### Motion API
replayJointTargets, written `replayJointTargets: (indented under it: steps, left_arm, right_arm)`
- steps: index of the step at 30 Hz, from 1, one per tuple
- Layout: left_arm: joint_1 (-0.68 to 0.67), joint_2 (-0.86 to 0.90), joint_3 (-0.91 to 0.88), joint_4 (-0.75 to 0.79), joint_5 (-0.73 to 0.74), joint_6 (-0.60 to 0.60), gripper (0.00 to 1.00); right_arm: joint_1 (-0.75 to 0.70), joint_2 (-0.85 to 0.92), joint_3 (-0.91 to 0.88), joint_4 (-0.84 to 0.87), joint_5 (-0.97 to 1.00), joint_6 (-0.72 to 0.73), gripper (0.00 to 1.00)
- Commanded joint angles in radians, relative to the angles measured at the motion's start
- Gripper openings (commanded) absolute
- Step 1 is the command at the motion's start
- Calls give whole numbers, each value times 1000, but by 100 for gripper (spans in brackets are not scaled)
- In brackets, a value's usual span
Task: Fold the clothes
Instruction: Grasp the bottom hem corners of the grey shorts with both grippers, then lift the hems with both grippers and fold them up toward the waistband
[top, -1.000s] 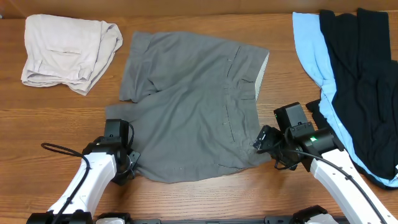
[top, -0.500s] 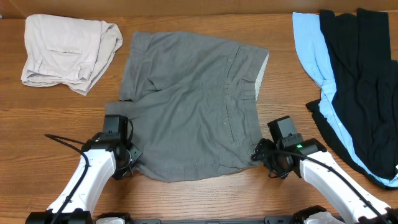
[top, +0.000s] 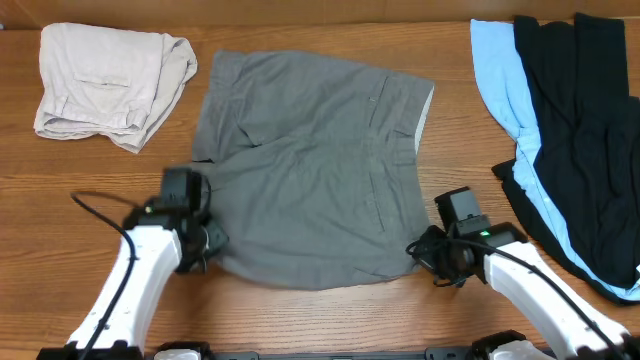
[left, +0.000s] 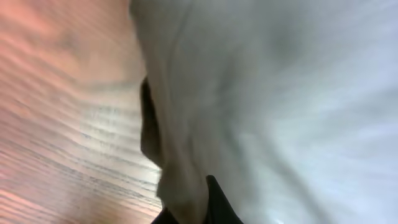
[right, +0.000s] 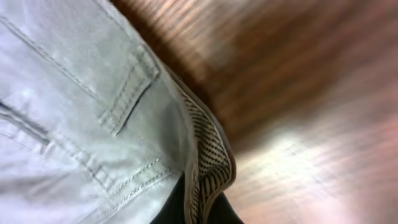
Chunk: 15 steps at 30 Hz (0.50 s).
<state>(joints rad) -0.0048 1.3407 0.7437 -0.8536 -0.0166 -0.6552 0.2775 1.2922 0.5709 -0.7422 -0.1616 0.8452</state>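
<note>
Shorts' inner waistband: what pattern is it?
The grey shorts' inner waistband has thin dark stripes, clearest in right wrist view.

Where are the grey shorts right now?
Overhead, mid-table: the grey shorts lie spread between the cream shorts, left, and the black and blue clothes, right.

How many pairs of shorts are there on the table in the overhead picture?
2. The grey shorts lie spread out at the centre. The cream-beige shorts lie bunched at the far left corner. The black garment and the light-blue garment on the right could hide more.
</note>
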Motion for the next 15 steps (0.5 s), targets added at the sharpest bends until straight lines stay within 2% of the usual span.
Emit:
replayJointTargets:
  steps: [1, 7, 15]
  left_arm:
    - [6, -21, 230, -86, 6, 130, 4]
    - [6, -29, 537, -311, 6, 226, 4]
    - [5, -52, 713, -505, -18, 233, 4]
  right_arm:
    - [-35, -113, 119, -103, 7, -75, 4]
    - [-46, -268, 313, -375, 15, -114, 4]
    - [-46, -383, 514, -639, 14, -136, 4]
